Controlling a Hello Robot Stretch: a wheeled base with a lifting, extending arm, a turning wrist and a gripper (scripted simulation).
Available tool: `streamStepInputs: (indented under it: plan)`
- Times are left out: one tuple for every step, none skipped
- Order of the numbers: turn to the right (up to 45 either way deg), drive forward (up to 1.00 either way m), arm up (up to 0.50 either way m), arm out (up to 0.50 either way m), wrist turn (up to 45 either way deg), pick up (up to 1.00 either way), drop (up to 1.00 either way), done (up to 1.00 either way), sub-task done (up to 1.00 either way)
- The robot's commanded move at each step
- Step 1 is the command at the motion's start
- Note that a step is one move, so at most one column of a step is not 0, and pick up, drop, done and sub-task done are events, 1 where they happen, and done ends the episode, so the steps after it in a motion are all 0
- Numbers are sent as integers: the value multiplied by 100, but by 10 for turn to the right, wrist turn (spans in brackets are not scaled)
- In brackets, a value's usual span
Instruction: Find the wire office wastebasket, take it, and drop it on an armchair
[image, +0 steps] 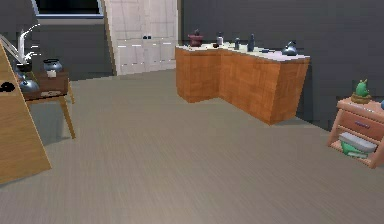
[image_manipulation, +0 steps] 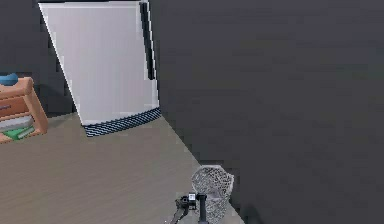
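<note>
Claw (image_manipulation: 182, 209) shows near what looks like the wire wastebasket (image_manipulation: 214, 184) by a dark wall (image_manipulation: 290, 100). Whether it holds anything cannot be told.

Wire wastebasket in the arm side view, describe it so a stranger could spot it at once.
Start at the white fridge by the dark wall, then follow that wall's foot down toward the view's bottom edge. There stands the wastebasket, on the floor. It is pale grey see-through mesh, unlike the solid dark gripper beside it.
</note>
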Motion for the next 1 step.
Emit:
streamStepInputs:
  plan:
    - [0, 0, 0, 0, 450, 0, 0, 0, 0]
